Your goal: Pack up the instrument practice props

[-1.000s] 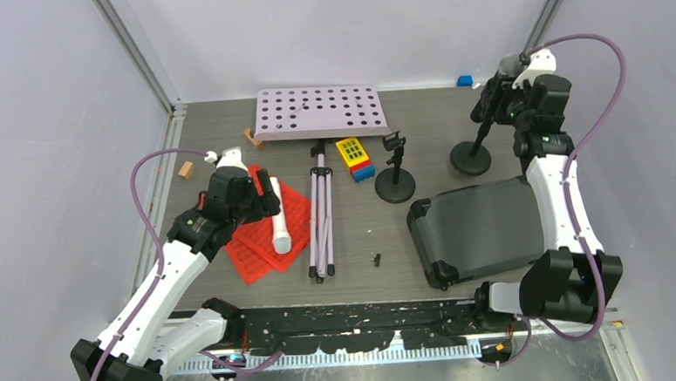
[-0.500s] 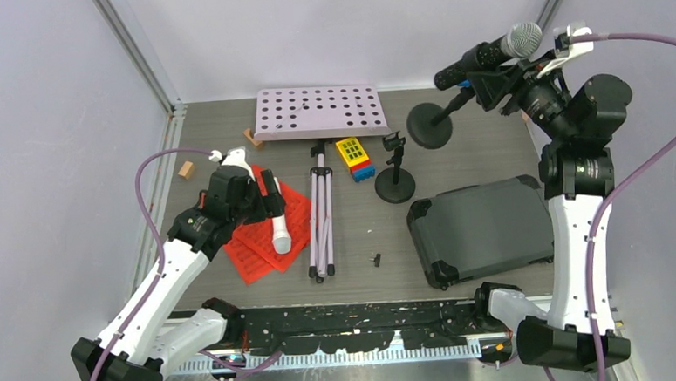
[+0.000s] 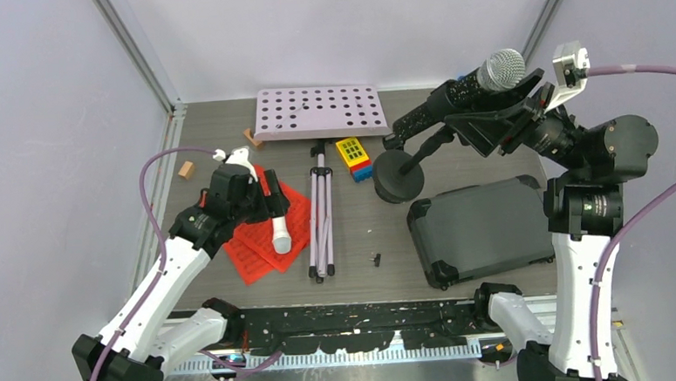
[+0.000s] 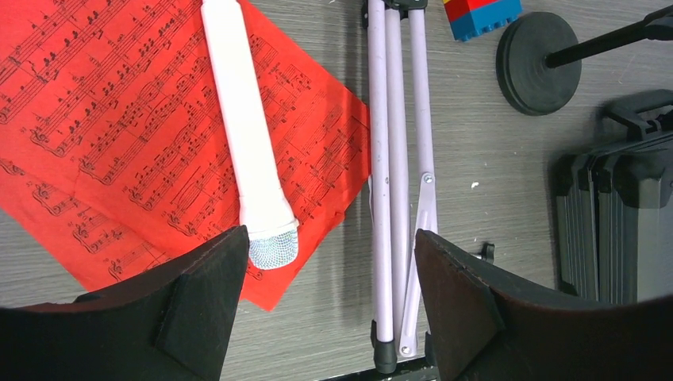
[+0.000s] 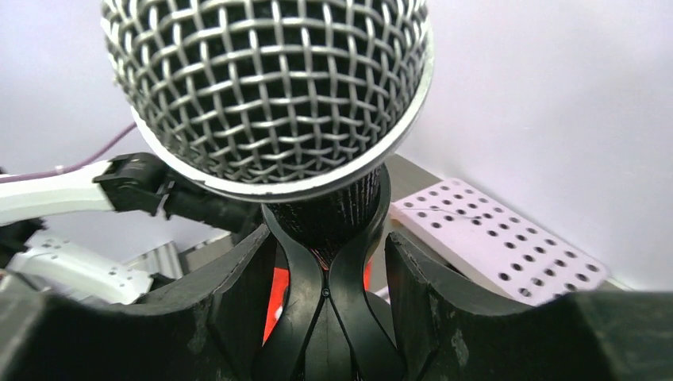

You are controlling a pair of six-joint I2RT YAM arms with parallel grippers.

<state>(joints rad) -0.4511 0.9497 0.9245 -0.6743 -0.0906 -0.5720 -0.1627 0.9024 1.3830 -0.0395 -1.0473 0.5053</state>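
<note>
Top view: the right fingers [image 3: 481,122] are clenched on the clip of a black round-based mic holder [image 3: 399,177]. It is raised off the grey surface [image 3: 345,225] with the black grey-headed microphone [image 3: 473,83] seated in it, so both travel as one unit, just beyond the far left corner of the closed dark rectangular hard case [image 3: 485,226]. Left wrist view: the left fingers [image 4: 198,305] hang released over the head end of the white microphone [image 4: 242,135] lying on the red sheet-music pages [image 4: 103,119], probably aligned for a pick. Right wrist view: the clip sits pinched between both fingers, just below the mesh head.
</note>
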